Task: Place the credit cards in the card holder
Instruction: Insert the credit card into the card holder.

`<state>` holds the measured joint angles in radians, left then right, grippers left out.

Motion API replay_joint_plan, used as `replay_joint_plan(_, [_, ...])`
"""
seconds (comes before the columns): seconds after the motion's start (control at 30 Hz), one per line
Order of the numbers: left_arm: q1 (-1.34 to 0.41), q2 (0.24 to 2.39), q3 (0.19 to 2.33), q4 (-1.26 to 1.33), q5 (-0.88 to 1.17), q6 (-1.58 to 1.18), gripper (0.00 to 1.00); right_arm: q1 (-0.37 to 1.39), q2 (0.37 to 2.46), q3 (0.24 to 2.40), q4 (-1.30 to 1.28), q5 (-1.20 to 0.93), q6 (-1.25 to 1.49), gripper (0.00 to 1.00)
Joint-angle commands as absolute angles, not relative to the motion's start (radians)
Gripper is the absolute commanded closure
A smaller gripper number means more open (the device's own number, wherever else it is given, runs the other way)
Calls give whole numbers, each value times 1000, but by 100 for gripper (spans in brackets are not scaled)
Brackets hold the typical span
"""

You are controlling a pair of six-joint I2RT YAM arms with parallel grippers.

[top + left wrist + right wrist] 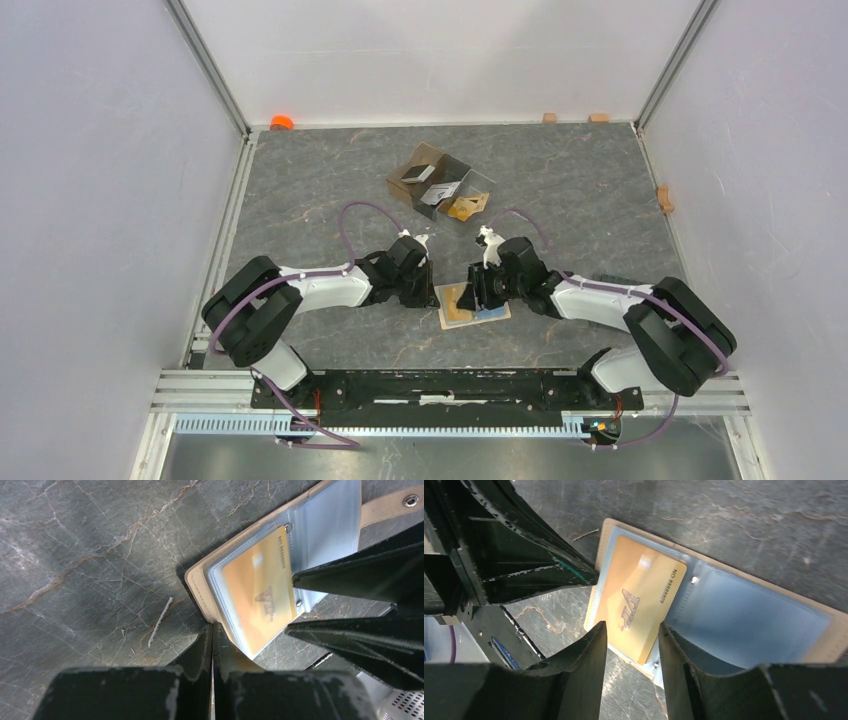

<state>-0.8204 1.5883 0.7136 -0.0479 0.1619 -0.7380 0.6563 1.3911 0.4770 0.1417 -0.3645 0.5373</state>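
— On the grey table [300,190], beyond the card holder [462,314], what is that?
— A clear brown-tinted divided box [440,185], well apart from the holder on its far side, with more credit cards [419,174] lying in it. The holder itself lies spread open between the two grippers.
— And the card in play?
— One orange-gold card [639,600], on the half of the holder toward the left arm, slanted against the sleeve. How deep it sits in the pocket I cannot tell.
— Which way does it run?
— Its long axis runs along the holder's fold. The card's long edge by the fold is the side nearest the right gripper's parted, empty fingers. So the right arm is nearer, and I judge a push across that axis would seat it.
— The left gripper [212,626]?
— Pinched together on nothing, its tip against the holder's tan outer edge, opposite the right one, probably steadying it.
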Motion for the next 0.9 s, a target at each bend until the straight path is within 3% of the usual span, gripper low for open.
replay_joint_plan(0.0, [-825,1607,703,-60,145,-725,98,698,1426,537,156,-372,552,53])
replay_joint_plan(0.2, [-825,1599,698,-55,147,-724,98,722,1446,563,150,-378,535,53])
replay_joint_plan(0.3, [-825,1580,693,-62,127,-724,97,721,1404,587,80,-329,491,46])
replay_joint_plan(0.4, [-824,1541,697,-97,87,-712,79,713,1336,636,-33,-232,422,31])
replay_joint_plan(0.53, [-823,1468,737,-192,35,-674,42,634,1270,691,-134,-170,359,13])
replay_joint_plan(0.67, [-807,1382,792,-307,4,-620,8,518,1284,769,-181,-168,324,4])
replay_joint_plan(0.73, [-783,1349,840,-380,4,-577,1,475,1313,807,-171,-159,320,2])
replay_joint_plan(0.87, [-715,1297,977,-547,23,-455,0,419,1401,903,-121,-159,337,2])
